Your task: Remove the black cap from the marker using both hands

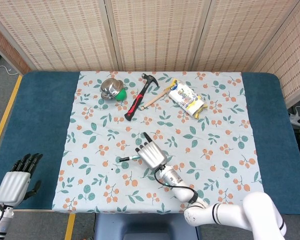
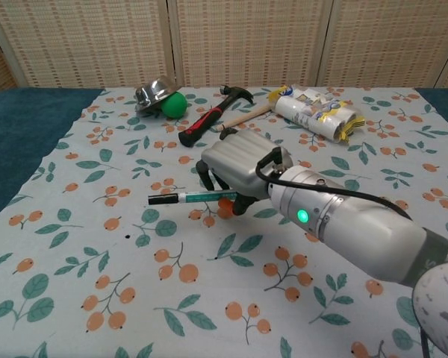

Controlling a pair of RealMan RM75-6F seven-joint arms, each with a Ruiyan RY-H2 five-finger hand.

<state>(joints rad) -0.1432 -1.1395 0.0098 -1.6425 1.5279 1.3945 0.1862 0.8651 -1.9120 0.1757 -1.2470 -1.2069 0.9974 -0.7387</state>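
Note:
The marker [image 2: 196,198] has a green barrel and a black cap [image 2: 158,200] pointing left. My right hand [image 2: 241,168] grips its right end and holds it roughly level just above the floral cloth [image 2: 75,246]. In the head view the same right hand [image 1: 150,155] sits mid-cloth, with the marker [image 1: 128,158] sticking out to its left. My left hand [image 1: 16,180] hangs at the table's near left corner, off the cloth, fingers extended and holding nothing. The chest view does not show it.
At the back of the cloth lie a red-and-black hammer [image 1: 138,98] [image 2: 207,120], a tipped metal bowl [image 1: 109,87] [image 2: 151,92] over a green ball [image 2: 176,105], and a snack packet [image 1: 187,98] [image 2: 316,112]. Blue table surface [image 1: 35,115] flanks the cloth.

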